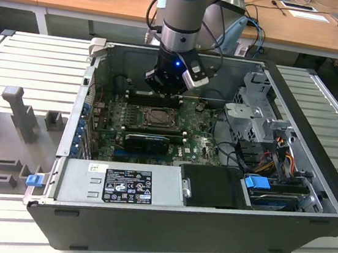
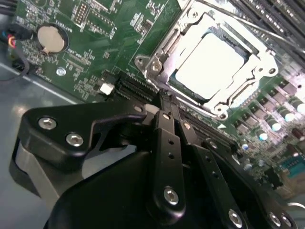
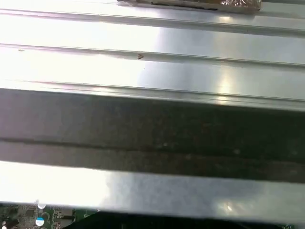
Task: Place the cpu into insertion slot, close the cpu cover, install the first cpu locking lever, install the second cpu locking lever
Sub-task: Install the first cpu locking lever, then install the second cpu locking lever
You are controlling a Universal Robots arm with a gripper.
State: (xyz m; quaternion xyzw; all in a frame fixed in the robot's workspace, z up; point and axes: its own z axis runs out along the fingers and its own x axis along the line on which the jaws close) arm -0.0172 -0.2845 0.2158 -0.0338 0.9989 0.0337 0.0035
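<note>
**CPU seated in the socket, cover down, gripper poised just behind it**

The cpu (image 2: pixel 209 64) lies flat in the insertion slot (image 1: pixel 156 118), its pale metal face showing through the window of the cpu cover (image 2: pixel 259 52), which lies down flat around it as a silvery frame. In the exterior view the socket sits near the middle of the green motherboard (image 1: pixel 201 144), inside the open computer case (image 1: pixel 163 224).

The gripper (image 2: pixel 167 102) hangs just beside the socket, on its far side in the exterior view (image 1: pixel 164 89), a little above the board. In the second wrist view its black fingers (image 2: pixel 167 143) run close side by side with their tips meeting, so the jaws look pressed together, with nothing between them.

A round coin battery (image 2: pixel 51 39) sits on the board well apart from the socket. Toward the exterior view's right of the case are a grey drive cage (image 1: pixel 260 113) and a blue clip (image 1: pixel 258 182). The near edge holds the power supply (image 1: pixel 118 185). The case rests on a ribbed metal table (image 1: pixel 35 64).
</note>
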